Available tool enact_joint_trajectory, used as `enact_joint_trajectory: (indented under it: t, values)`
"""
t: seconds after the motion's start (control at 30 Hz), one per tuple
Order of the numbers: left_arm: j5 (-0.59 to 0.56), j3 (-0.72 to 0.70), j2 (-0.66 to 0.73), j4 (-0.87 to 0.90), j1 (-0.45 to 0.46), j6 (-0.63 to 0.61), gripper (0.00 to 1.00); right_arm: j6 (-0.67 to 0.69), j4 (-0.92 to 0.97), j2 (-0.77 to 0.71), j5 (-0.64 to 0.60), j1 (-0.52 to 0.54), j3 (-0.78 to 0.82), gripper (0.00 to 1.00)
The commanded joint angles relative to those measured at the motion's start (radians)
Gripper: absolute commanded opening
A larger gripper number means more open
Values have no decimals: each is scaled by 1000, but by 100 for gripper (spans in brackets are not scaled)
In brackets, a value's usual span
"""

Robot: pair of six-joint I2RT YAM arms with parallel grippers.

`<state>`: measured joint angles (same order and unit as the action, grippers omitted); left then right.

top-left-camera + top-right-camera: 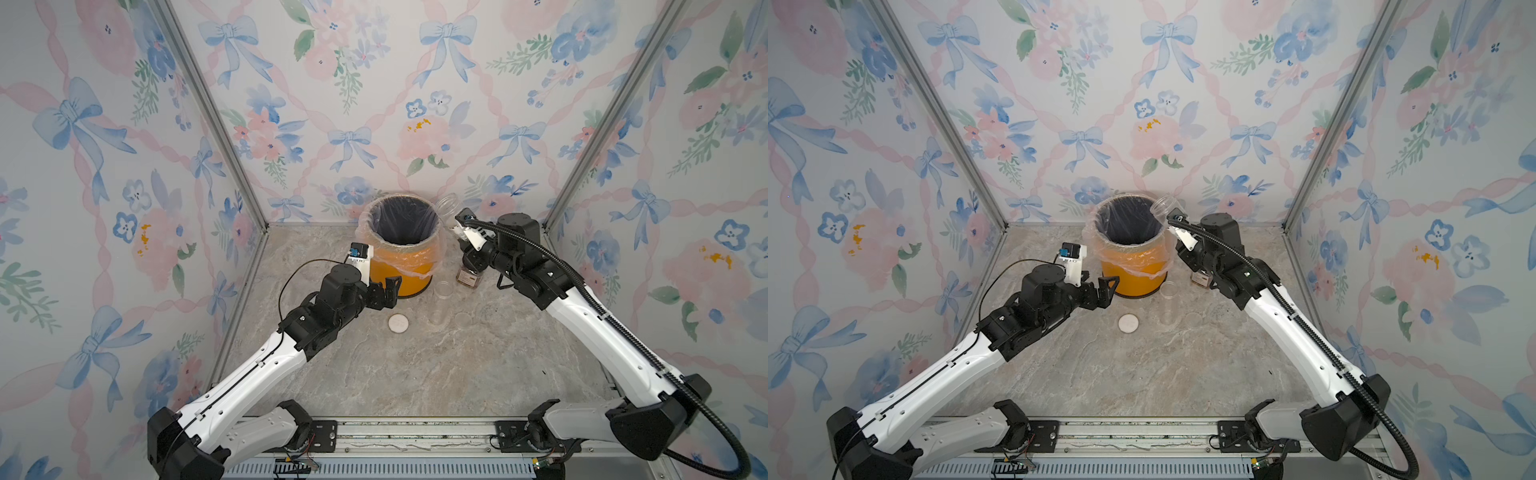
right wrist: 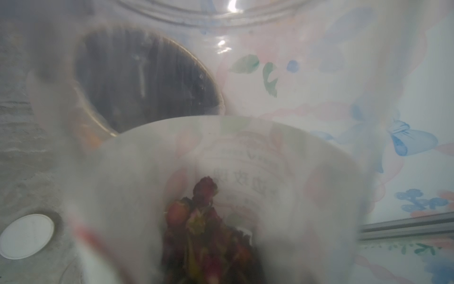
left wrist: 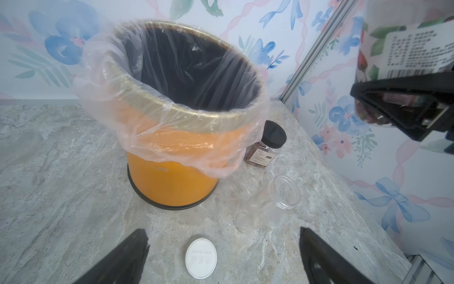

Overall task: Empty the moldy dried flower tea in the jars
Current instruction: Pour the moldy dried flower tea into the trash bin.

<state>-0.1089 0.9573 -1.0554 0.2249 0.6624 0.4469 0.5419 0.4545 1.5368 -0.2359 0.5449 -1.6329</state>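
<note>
The orange bin (image 1: 415, 272), lined with a plastic bag, stands on the counter (image 1: 415, 374) near the back wall, and everything else sits around it.

The right hand (image 3: 393, 100) is clamped on the round jar (image 1: 1163, 207), holding it in the air at the bin's right rim. The jar has no lid and, in both top views, its mouth tips toward the bin's opening. The moldy dried flower tea (image 2: 208, 233) lies as a reddish-brown clump low inside this jar. The right wrist view looks through the clear wall at the buds, with the bin's dark opening blurred beyond them. In the left wrist view a printed label shows on the jar's side, just above the black finger pressing on it.

The left hand (image 1: 386, 291) hovers in front of the bin's lower left side. Its jaws are spread wide and nothing is between them.

A white lid (image 1: 398, 323) lies flat on the counter in front of the bin, just past the left hand. To the right of the bin, the squarish jar (image 3: 267, 145) stands upright with its black lid on, brown tea visible through its wall. In both top views the right arm partly covers it.

In front of that jar, off the bin's right front, the slim jar (image 3: 282, 194) appears to stand upright with its mouth uncovered. A faint translucent lid (image 1: 462, 319) lies on the counter just beside it.
</note>
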Motion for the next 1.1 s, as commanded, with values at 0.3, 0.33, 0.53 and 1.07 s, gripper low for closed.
enact_joint_trajectory:
  t: [0.3, 0.33, 0.53, 1.07]
  values:
    - [20, -75, 41, 19, -35, 12, 98, 324, 198, 288, -371, 64, -302, 27]
    - [19, -78, 45, 19, -36, 12, 98, 341, 195, 303, -388, 66, -317, 27]
    - [22, -100, 58, 19, -41, 19, 98, 475, 171, 382, -481, 83, -376, 27]
    - [20, -146, 84, 17, -53, 19, 98, 925, -92, 432, -569, 116, -339, 31]
